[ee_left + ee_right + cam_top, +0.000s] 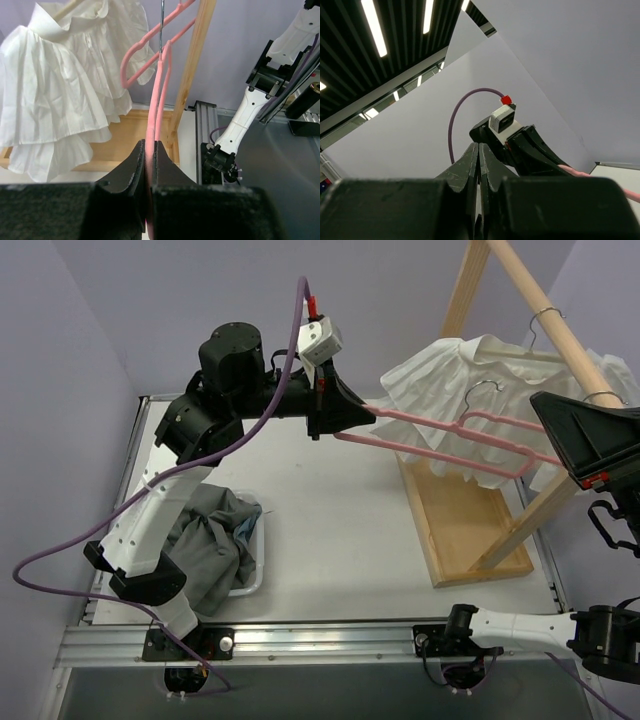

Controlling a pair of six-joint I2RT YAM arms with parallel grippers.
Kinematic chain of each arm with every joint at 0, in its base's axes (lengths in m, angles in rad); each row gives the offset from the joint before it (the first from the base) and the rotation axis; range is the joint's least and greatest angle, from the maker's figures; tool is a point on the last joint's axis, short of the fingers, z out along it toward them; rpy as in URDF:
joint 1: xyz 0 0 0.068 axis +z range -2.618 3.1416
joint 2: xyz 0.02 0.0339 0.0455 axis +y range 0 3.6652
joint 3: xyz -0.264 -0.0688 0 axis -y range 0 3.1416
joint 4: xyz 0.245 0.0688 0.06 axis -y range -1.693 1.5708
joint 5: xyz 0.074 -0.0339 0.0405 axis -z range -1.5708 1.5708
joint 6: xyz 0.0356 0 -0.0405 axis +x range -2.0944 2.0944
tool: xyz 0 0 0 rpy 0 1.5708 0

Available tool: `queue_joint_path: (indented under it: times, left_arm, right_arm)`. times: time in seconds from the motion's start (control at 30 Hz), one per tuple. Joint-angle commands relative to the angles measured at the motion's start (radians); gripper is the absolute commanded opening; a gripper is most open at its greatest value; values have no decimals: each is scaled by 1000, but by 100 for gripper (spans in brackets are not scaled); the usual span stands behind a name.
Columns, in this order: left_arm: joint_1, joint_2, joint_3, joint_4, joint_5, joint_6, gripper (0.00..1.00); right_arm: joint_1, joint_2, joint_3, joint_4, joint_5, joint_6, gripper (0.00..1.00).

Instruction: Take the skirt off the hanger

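At the lower left of the overhead view a pale plastic bin [258, 570] sits on the table [340, 530]. A crumpled gray garment [210, 540] fills it and spills over its near left rim, partly hidden behind the left arm.

Above it, the left gripper [368, 418] points toward the right of the frame. Its fingers are pinched narrow on one end of a pink hanger [157, 100]. In the left wrist view the pink bar runs straight up out of the closed tips to the wire hook [161, 25], and no cloth shows on the hanger there.

Right of centre, a white skirt [440, 375] with ruffled tiers hangs from the sloping top pole of a wooden rack [470, 525]. From above, the pink hanger crosses in front of the skirt's lower folds. In the wrist view the skirt hangs to the left of the pink hanger, on the rack.

At the right edge is the right gripper [479, 150], fingers pressed together with nothing seen between them. It faces the left arm. The far end of the pink hanger lies just beside it, and contact cannot be judged.
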Motion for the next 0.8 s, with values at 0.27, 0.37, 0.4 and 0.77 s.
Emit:
queue_joint_path:
  times: [0.27,0.37,0.4,0.77]
  left_arm:
    - [-51,73,85,116,23,-21,2]
    - [-82,99,91,178,1,-26,2]
    - [-102,101,91,188,-13,-26,2]
    - [-221,168,163,299,-173,28,2]
  right_arm:
    - [17,-20,-14,79,20,-17,0]
    - [21,-17,-10,85,21,-22,0]
    - [23,-14,-7,85,23,-22,0]
    - [30,-12,18,70,24,-20,0]
